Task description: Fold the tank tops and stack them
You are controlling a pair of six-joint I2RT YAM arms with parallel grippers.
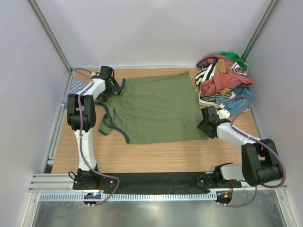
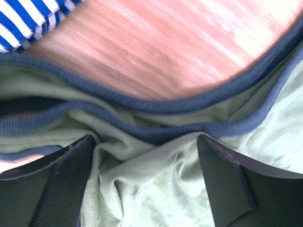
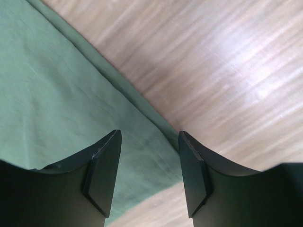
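Tank tops: two; olive green tank top (image 1: 151, 106) flat between your hands, striped tank top (image 2: 23, 19) just beside your left hand (image 2: 147, 151).
Left hand: spread, straddling bunched navy trim (image 2: 142, 101).
Right hand (image 3: 149, 156): spread over the olive hem.
Overhead only: one clothes heap (image 1: 225, 80).

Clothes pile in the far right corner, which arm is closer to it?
Right. The right arm ends just in front of the clothes pile, jaws over the green top's corner. The left arm is across the table, jaws at the top's straps.
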